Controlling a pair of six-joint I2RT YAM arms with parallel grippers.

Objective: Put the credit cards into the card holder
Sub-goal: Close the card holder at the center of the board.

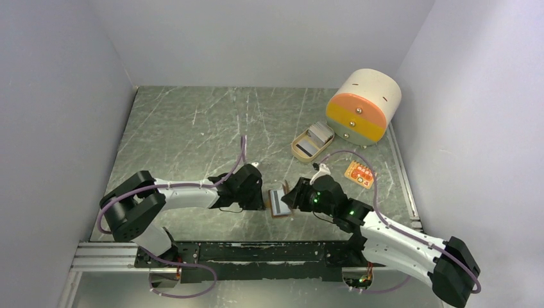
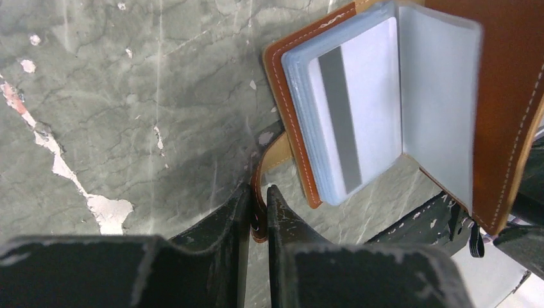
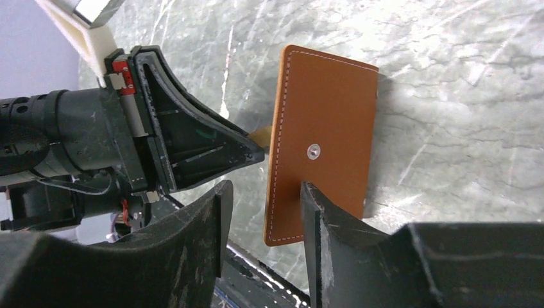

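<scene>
**Operator:** Top view first. Where do I stand?

**Spotter:** The card holder (image 1: pixel 278 203) is open on the table (image 1: pixel 192 128), near the front edge, between your arms. Your left gripper (image 1: pixel 260 194) is at its left side and your right gripper (image 1: pixel 292 196) at its right. The loose credit cards (image 1: pixel 319 133) sit in the tan dish (image 1: pixel 297 149), well apart from the holder and behind your right arm. The drum box (image 1: pixel 362 102) and a small orange board (image 1: pixel 359 173) lie further out. I'd judge that neither blocks your reach to the dish.

**Operator:** Left wrist?

**Spotter:** Your fingers are pressed together on the holder's strap (image 2: pixel 272 151). A striped card (image 2: pixel 359 109) sits in a clear sleeve. That strap is a thin thing to pinch. If you tug it, it may slip out or the holder may swing.

**Operator:** Right wrist?

**Spotter:** Your jaws are spread, and the brown cover (image 3: pixel 324 102) with its snap stud (image 3: pixel 313 150) is raised between them. I cannot tell whether either finger touches it. With nothing clamping it, the cover could flop shut over the sleeves. The left gripper's tip is just beside it, so your arms could also bump each other.
</scene>
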